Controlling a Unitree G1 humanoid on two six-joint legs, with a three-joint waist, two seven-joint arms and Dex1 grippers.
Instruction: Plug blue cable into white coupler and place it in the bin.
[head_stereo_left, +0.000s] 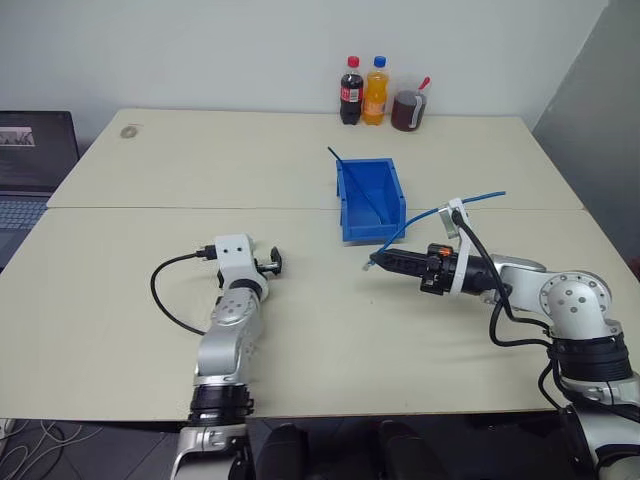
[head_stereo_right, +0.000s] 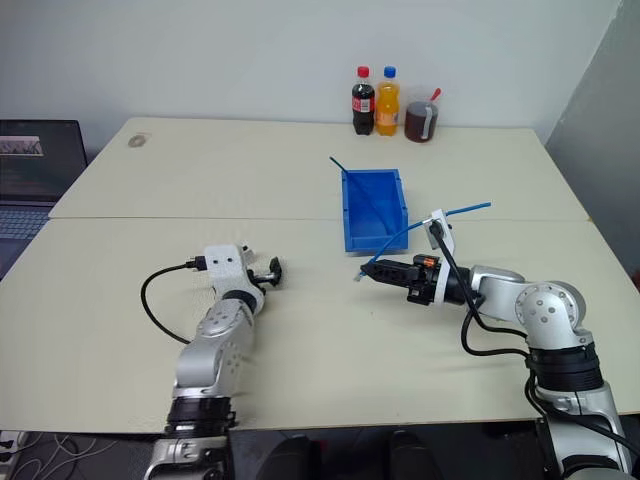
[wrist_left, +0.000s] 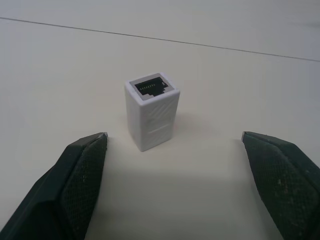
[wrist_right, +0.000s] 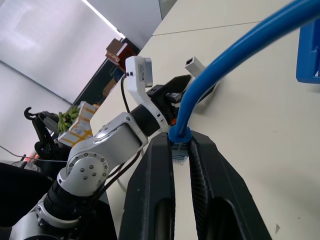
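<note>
The left gripper stands spread around the upright white coupler; the right gripper pinches the blue cable.

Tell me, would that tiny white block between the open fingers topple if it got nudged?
Probably. The white coupler stands on end on the table, taller than wide, so a sideways bump could tip it. It looks like light hollow plastic, likely to skid. The left gripper is open around it, not touching.
</note>
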